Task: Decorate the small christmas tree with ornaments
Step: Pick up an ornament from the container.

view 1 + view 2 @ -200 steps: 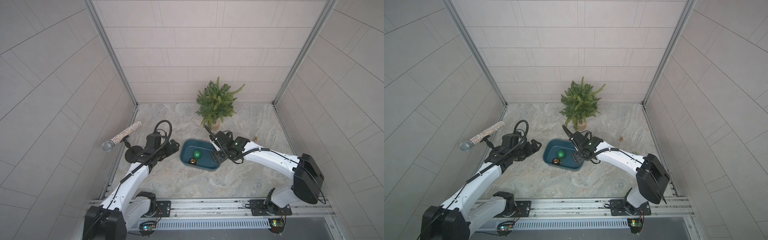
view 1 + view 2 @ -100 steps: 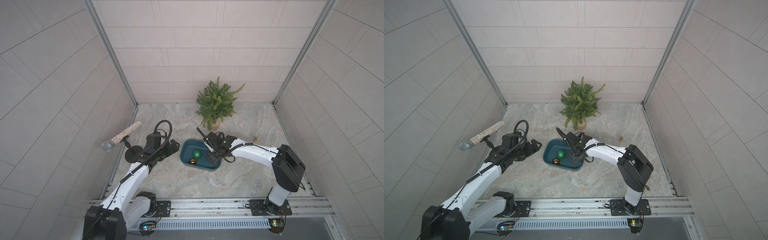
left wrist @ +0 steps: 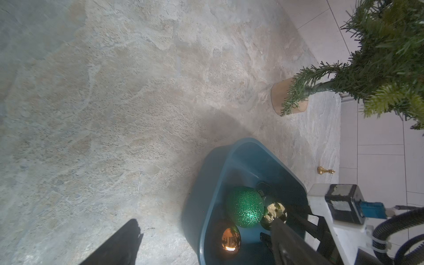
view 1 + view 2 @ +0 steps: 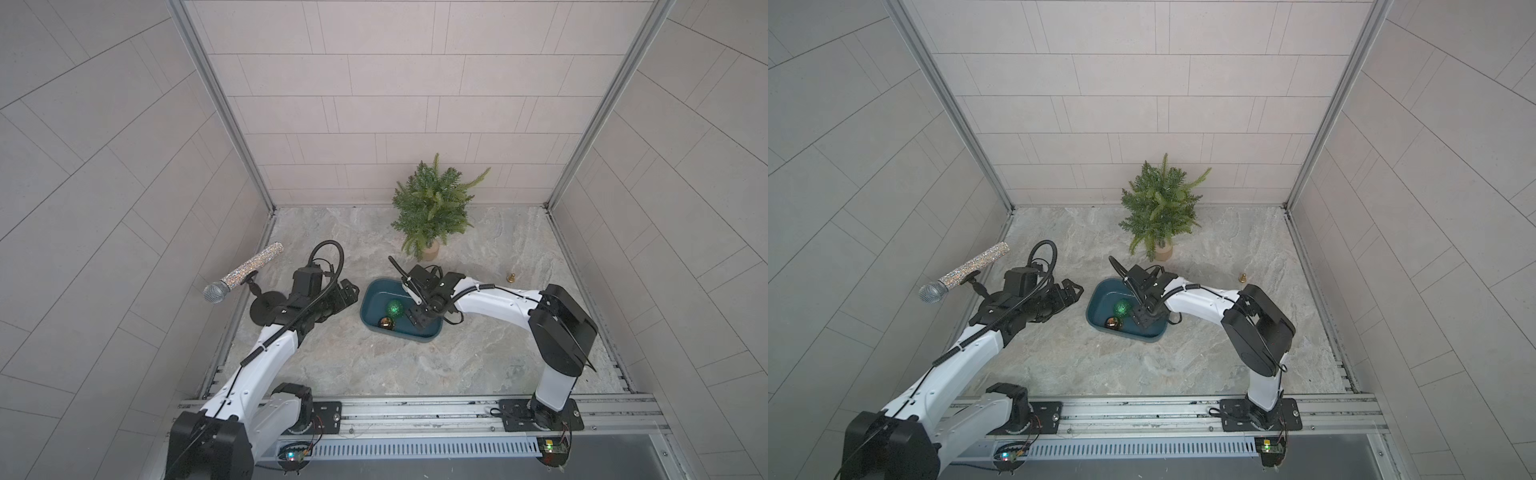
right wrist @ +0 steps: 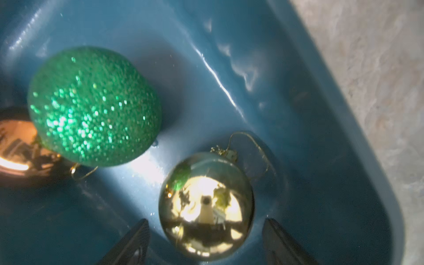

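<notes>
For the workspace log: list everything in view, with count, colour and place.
small christmas tree: one, green, tan base, upright at the table's back.
green ornament: one, glittery green, in the bin.
gold ornament: one, pale gold, in the bin, between the right fingers.
copper ornament: one, copper-orange, in the bin beside the green ornament.
bin: one, teal, in front of the tree.
bell-shaped piece: one, gold, on the table, right of the bin.
microphone: one, glittery silver, on a black stand, table's left edge.
table: one, grey-beige stone pattern.
left fingers: two, black, open, empty, beside the bin.
right fingers: two, black, open, inside the bin.
</notes>
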Controlling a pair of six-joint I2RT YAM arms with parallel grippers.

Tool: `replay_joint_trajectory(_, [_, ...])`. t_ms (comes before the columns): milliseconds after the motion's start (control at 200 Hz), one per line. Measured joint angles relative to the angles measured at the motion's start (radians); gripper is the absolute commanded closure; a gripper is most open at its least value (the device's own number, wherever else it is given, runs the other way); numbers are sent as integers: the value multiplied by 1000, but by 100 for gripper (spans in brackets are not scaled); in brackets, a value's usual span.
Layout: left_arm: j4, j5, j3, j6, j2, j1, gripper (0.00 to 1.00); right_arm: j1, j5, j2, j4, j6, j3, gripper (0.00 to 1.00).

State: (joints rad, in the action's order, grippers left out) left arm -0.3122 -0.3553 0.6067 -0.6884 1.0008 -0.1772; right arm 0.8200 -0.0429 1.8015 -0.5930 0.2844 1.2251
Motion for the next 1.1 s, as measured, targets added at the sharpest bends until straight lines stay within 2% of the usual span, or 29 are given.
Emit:
replay_joint_trajectory(390, [0,5,0,0,4,0,7,-11,-1,47,43,2,36,28])
replay_joint_trajectory(710, [0,8,-1,0,4,0,7,-22,-2,48,44,3,30,25])
replay_joint_trajectory(1101, [0,8,-2,0,4,0,7,-31,-11,53,47,3,27,38])
